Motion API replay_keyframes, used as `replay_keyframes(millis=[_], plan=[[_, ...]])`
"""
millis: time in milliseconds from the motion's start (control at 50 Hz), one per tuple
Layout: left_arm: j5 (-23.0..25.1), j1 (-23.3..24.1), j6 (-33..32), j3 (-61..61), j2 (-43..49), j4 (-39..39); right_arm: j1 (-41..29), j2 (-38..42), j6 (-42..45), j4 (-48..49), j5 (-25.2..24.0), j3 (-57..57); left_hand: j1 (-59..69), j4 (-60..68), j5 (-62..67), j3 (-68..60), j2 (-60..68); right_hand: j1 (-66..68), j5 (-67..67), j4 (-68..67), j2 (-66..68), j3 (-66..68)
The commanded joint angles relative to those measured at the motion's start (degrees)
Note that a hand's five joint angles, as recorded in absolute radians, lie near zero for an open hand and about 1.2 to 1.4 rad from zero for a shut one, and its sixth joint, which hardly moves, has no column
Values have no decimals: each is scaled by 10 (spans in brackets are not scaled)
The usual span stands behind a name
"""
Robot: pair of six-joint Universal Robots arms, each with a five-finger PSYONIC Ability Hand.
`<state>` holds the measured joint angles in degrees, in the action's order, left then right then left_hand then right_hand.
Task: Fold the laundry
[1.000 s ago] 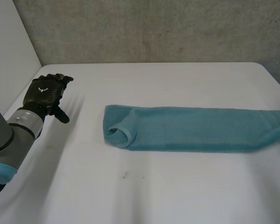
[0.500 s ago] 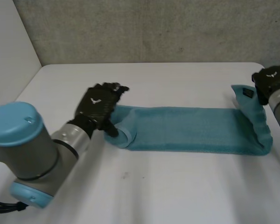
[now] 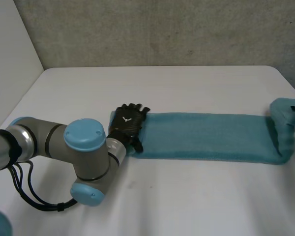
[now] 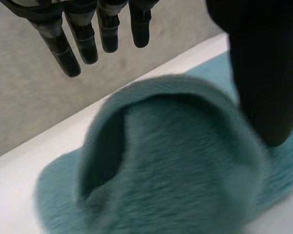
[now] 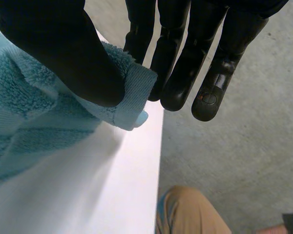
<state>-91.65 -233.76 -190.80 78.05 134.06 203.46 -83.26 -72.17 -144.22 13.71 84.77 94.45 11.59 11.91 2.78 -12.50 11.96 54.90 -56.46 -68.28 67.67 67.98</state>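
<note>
A teal towel (image 3: pixel 206 135), folded into a long strip, lies across the white table (image 3: pixel 187 196). My left hand (image 3: pixel 128 122) moves over its left end, open. In the left wrist view the straight fingers (image 4: pixel 88 39) and the thumb (image 4: pixel 263 73) hover over the towel's rolled end (image 4: pixel 176 161). The towel's right end (image 3: pixel 285 110) is lifted off the table at the right edge. In the right wrist view my right hand (image 5: pixel 185 48) is shut on that end, pinching the hemmed corner (image 5: pixel 132 92) between thumb and fingers.
The table's right edge (image 5: pixel 158 146) runs just past my right hand, with concrete floor (image 5: pixel 244 161) beyond. A person's leg in tan trousers (image 5: pixel 190 214) stands beside that edge. A grey wall (image 3: pixel 162 29) backs the table.
My left arm swung in from the far left and brought its hand over the towel's left end. My right hand raised the right end, then drew it rightward, stretching the strip.
</note>
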Motion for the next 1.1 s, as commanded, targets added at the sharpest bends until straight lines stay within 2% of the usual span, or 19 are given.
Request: replay_keyframes(millis=[20,120,260,580,720,780,940,1020,1060,1080,1100], plan=[[-62,-68,-75,3,-1,0,47,10,5,-2,-7,-19,20,17,8,-11,16,251,-135,-117,123,120],[-65,-99,-84,30,-33,-2,57,24,9,-2,-7,-36,20,17,8,-11,16,251,-135,-117,123,120],[-63,-110,-85,61,-72,4,79,41,31,-1,0,-56,18,15,6,-9,14,251,-135,-117,123,120],[-56,-108,-101,110,-129,-2,128,77,58,-3,2,-88,8,5,-4,1,4,251,-135,-117,123,120],[-13,-87,-95,137,-171,-3,132,77,54,-3,-2,-90,1,-2,-11,8,-2,251,-135,-117,123,120],[-12,-78,-95,140,-174,-3,136,77,56,-3,-3,-95,0,-3,-12,9,-4,251,-135,-117,123,120],[-12,-81,-93,161,-178,-3,139,72,61,-14,7,-176,-4,-7,-16,13,-7,251,-135,-117,123,120],[-11,-91,-93,170,-182,-3,120,66,59,-26,11,-200,-4,-7,-16,13,-7,251,-135,-117,123,120],[-11,-95,-93,175,-187,-3,44,60,56,-38,9,-223,-4,-7,-16,13,-7,251,-135,-117,123,120],[-10,-101,-93,180,-198,-3,43,60,56,-38,9,-223,-4,-7,-16,13,-7,251,-135,-117,123,120],[-10,-107,-92,184,-214,-3,-7,58,56,-38,10,-233,-5,-8,-17,14,-9,251,-135,-117,123,120]])
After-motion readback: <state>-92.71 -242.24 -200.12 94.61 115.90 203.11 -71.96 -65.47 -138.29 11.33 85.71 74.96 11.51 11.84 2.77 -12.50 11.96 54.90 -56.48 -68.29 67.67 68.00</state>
